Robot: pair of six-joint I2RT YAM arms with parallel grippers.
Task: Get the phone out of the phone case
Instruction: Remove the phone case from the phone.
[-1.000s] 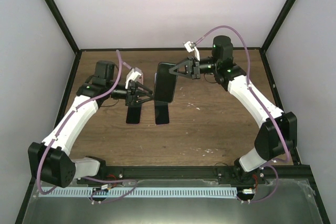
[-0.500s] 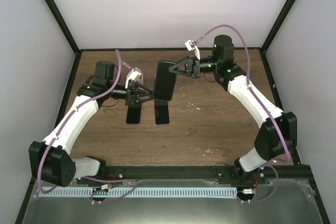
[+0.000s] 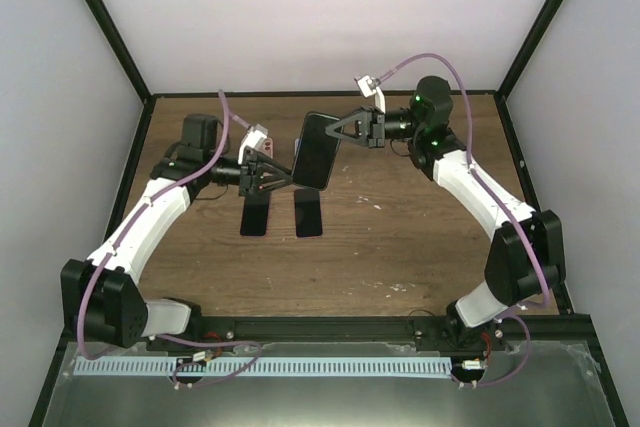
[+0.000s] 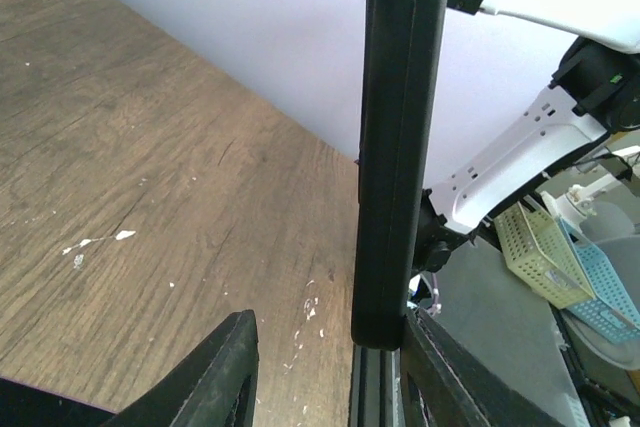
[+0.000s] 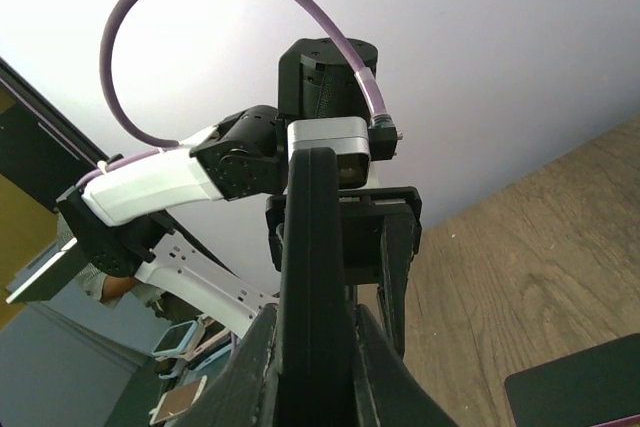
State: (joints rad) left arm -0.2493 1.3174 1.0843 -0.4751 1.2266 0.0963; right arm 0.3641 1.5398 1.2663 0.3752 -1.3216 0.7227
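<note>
A dark flat rectangular slab lies beside a second slab, left of centre on the brown wooden worktop. Above them the left pincer stands partly open, straddling the lower end of the black cased phone (one finger plainly clear of it). Nearer the far edge, the right pincer is clamped on the phone's upper end, holding it off the worktop.

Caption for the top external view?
Right gripper holds the cased phone above the table; left gripper straddles its edge.
</note>
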